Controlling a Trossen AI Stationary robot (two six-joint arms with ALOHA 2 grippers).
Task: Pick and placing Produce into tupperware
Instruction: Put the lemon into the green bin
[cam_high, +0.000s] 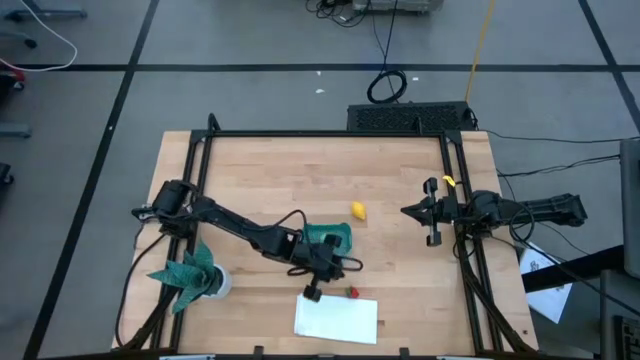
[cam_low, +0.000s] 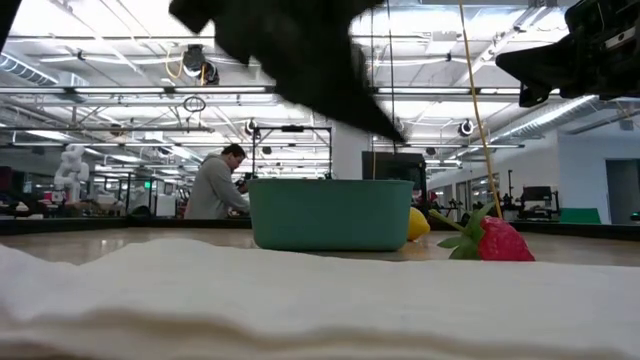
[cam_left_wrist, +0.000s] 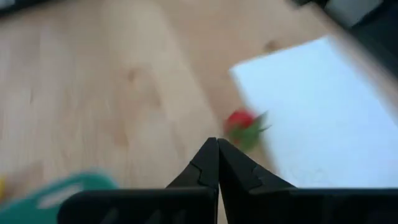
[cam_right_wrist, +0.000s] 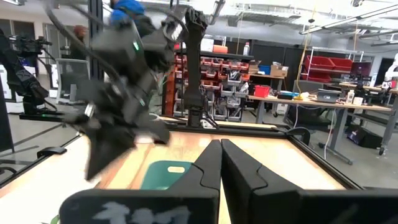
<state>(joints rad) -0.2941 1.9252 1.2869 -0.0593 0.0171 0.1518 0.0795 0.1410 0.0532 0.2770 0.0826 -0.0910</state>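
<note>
The teal tupperware stands on the wooden table. The yellow lemon piece lies on the table just beyond it. The red strawberry piece lies by the white sheet's far edge. No green round piece shows. My left gripper is shut and empty, hovering between the tupperware and the strawberry. My right gripper is shut and waits above the table's right side.
A flat white sheet lies at the near edge, beside the strawberry. A teal leafy plant in a white pot stands near the left edge. The black frame rails border the table. A person works in the room behind.
</note>
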